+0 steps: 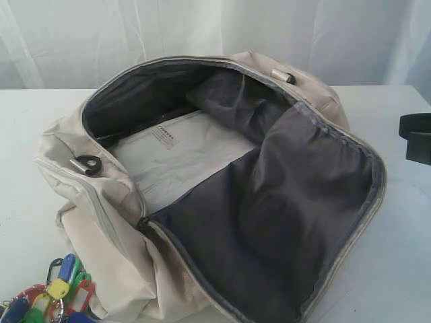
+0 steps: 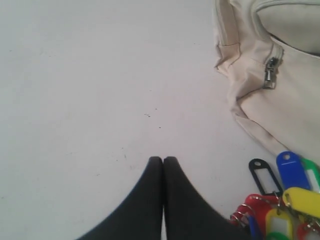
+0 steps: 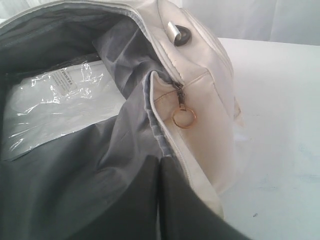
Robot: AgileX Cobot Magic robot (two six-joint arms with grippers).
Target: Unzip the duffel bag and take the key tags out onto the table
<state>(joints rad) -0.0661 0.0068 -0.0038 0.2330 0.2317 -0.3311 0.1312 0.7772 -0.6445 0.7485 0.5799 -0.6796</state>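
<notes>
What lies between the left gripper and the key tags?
Only a bare stretch of the white table. The left wrist view shows it: the shut left gripper and the key tags do not touch.

Clear plastic packet (image 1: 182, 153) (labelled), white curtain (image 1: 202, 27)

The left claw (image 2: 163, 159) and right claw (image 3: 160, 159) show smooth black tapering fingers (image 2: 142, 200) — matte, probably plastic.
</notes>
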